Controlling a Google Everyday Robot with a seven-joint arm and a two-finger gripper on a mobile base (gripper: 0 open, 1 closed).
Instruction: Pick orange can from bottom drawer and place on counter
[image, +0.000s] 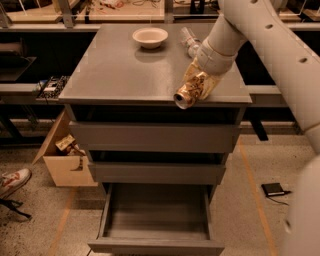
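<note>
My gripper is shut on the orange can, an orange-gold can with a silver end facing forward. It holds the can tilted, over the front right part of the grey counter, near its front edge. The white arm reaches down from the upper right. The bottom drawer is pulled open below and its inside shows nothing in it.
A pale bowl sits at the back of the counter and a clear plastic bottle lies behind my wrist. A cardboard box stands on the floor left of the cabinet. A small black object lies on the floor at right.
</note>
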